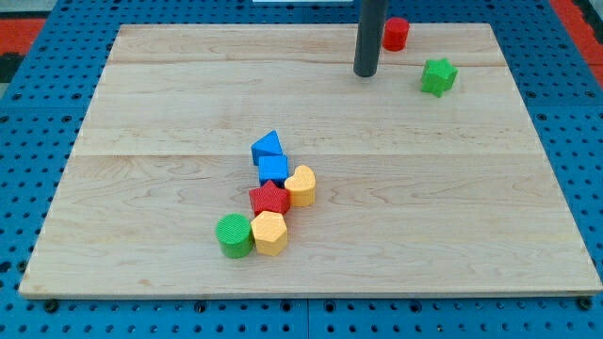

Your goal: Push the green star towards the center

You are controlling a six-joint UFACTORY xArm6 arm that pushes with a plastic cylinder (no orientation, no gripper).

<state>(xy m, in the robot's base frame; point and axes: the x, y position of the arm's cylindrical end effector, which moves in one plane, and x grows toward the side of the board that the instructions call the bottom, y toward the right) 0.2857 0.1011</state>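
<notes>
One green star [438,76] (no long axis) sits right of my tip [366,73].

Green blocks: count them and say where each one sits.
2. The green star lies near the view's top right, right of my tip. The green cylinder sits at the cluster's lower left, touching the yellow hexagon. None seems hidden.

A red cylinder [397,33] stands near the wooden board's [141,113] top edge, right of middle. Below the board's centre, a touching cluster runs downward: blue triangle [268,145], blue cube [273,169], yellow heart [301,185], red star [269,199], yellow hexagon [269,233], green cylinder [234,234].
</notes>
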